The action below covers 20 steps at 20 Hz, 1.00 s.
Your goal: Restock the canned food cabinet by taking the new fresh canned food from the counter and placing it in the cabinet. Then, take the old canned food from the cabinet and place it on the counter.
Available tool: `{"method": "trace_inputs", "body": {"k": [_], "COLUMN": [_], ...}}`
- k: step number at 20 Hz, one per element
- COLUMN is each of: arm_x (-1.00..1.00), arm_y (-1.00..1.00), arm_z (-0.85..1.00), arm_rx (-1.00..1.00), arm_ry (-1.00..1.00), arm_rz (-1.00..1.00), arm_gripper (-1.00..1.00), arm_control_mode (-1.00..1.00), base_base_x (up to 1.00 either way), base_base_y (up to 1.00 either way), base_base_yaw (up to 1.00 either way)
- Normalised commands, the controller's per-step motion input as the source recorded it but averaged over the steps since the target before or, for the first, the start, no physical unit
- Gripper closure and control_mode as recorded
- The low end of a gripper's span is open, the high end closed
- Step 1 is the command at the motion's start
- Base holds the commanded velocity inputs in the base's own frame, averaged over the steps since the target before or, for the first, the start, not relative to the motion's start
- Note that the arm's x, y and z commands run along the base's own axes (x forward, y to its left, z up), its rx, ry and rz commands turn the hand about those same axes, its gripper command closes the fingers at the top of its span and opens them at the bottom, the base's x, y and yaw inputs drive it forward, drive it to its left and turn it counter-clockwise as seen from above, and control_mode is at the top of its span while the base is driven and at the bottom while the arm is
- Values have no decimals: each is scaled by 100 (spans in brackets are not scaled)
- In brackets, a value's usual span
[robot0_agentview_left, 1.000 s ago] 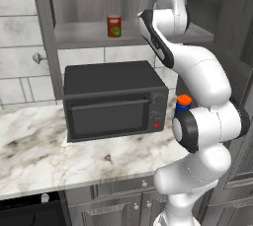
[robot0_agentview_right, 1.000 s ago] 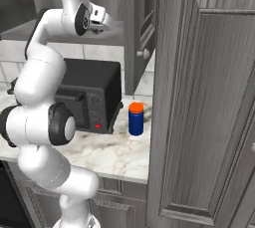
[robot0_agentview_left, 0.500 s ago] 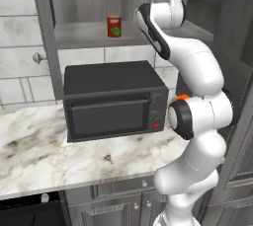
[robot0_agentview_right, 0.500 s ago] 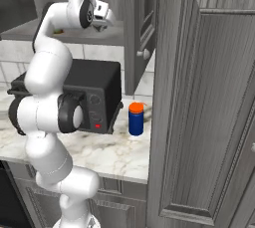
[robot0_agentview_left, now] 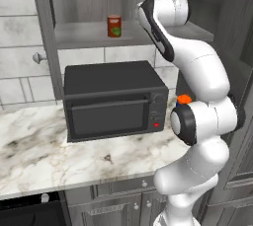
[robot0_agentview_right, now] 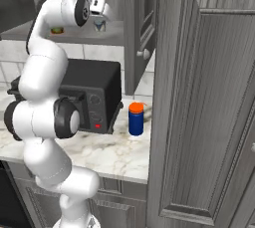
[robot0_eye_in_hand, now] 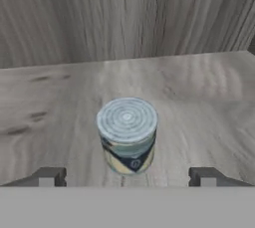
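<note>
Standing upright on the cabinet [robot0_eye_in_hand: 199, 82] shelf, the silvery can [robot0_eye_in_hand: 127, 135] shows its ringed lid and a pale grey-blue label with a dark band in the hand view. The gripper [robot0_eye_in_hand: 127, 177] is spread wide: its two dark fingertips [robot0_eye_in_hand: 47, 177] sit far out to either side of the can, with clear shelf board between each tip and the can, so nothing is gripped. Behind the can the wood-grain back wall of the cabinet rises. From the right base view the can [robot0_agentview_right: 100, 24] is seen on the shelf just beside the hand, with the gripper [robot0_agentview_right: 102, 14] right above it, near the cabinet's dark side panel. The red can [robot0_agentview_left: 114, 25], with its green patch, stands upright on the same shelf further to the left in the left base view, well apart from the silvery one; in the right base view a bit of it [robot0_agentview_right: 57, 30] peeks out behind the arm's upper link. Below the shelf a dark oven [robot0_agentview_left: 113, 99] with a glass door sits on the counter [robot0_agentview_left: 44, 156], its red light showing at the lower right of its front. A blue bottle [robot0_agentview_right: 136, 119] with an orange cap stands on the marble just beside the oven's right side, near the counter's end by the tall grey door.
</note>
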Motion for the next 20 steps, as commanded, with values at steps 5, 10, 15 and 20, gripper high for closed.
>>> {"method": "trace_inputs", "body": {"k": [5,10,15,20], "arm_x": [-86,-99,-84,-70], "arm_y": [0,23,71,95], "arm_z": [4,21,20,1], "arm_rx": [0,-3,-10,-18], "arm_ry": [-32,-21,-2,5], "arm_rz": [2,6,9,10], "arm_gripper": [-100,-100,-100,-100], "arm_control_mode": [-100,-100,-100,-100], "base_base_x": [0,0,0,0], "base_base_y": [0,0,0,0], "base_base_yaw": [0,0,0,0]}}
